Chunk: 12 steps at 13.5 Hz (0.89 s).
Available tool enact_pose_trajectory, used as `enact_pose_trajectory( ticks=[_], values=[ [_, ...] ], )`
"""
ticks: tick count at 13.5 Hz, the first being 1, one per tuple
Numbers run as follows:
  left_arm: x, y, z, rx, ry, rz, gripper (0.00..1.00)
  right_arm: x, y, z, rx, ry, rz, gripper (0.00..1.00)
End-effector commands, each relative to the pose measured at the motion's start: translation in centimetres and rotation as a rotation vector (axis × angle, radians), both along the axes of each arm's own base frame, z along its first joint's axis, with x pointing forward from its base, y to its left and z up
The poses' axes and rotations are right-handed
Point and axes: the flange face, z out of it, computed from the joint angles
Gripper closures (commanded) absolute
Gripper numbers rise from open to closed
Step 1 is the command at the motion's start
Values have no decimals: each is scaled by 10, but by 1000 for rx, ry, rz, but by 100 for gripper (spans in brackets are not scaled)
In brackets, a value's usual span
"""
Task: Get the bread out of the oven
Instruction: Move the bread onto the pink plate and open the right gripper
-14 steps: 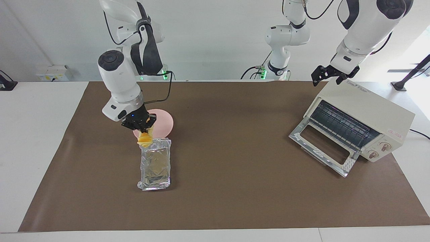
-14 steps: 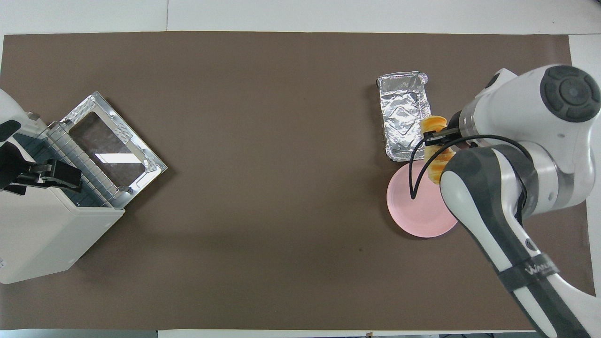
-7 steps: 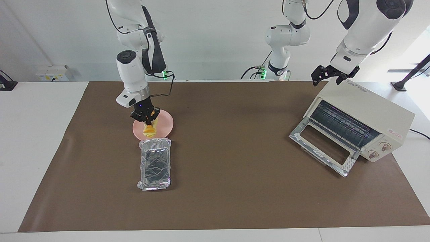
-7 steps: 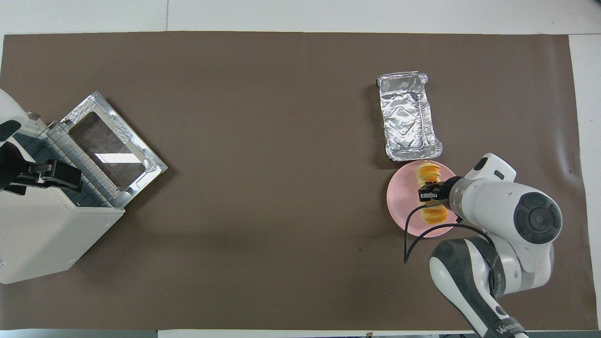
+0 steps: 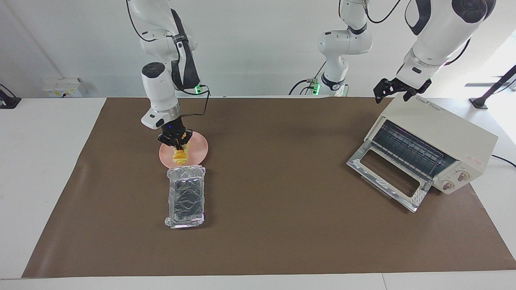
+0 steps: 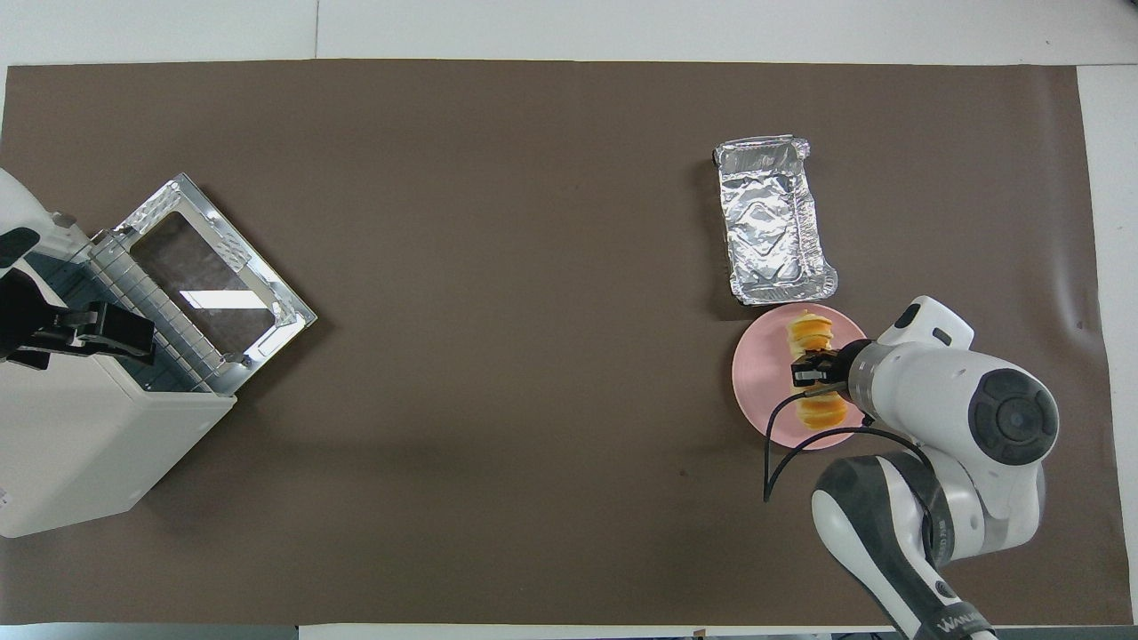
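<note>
Bread [image 5: 179, 156] lay on the pink plate [image 5: 197, 150] toward the right arm's end of the bench [image 5: 282, 225], the right gripper [image 5: 176, 144] pinching its middle with fingers drawn narrow onto the loaf. The facing view showed the bread resting on the plate under the gripper; the overhead view showed instead the loaf [image 6: 816, 372] sticking out at both ends of the gripper [image 6: 807, 371], lying lengthwise across the plate [image 6: 756, 378]. The foil tray [image 5: 186, 196] sat empty just beside the plate, farther from the robots. Nearer the left arm's end stood the oven [image 5: 437, 141], door dropped open; only the facing view showed its knobs and red logo, while the overhead view looked down through the door glass [image 6: 206, 284] at the brown mat. The left gripper [image 5: 396, 89] waited over the oven's top, fingers spread wide and holding nothing, also seen from overhead [image 6: 93, 326].
</note>
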Motion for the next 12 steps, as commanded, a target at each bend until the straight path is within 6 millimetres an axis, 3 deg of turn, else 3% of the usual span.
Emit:
enact_pose_trajectory(
  ticks=[1,4,5,6,7,12],
  values=[
    [-3,1,3,-13,-15,0,0,-11,1,-4,15,-1,-33,100],
    [-3,2,3,-13,-15,2,0,-11,1,-5,15,-2,-30,100],
    [-4,1,4,-13,-17,0,0,-12,4,-5,14,2,-26,88],
    [-3,2,3,-13,-15,2,0,-12,4,-5,13,4,-21,53],
    [-3,1,3,-13,-15,0,0,-12,4,-5,13,4,-21,1],
    [-3,2,4,-13,-17,2,0,-8,5,-1,14,-2,-19,0]
  ],
)
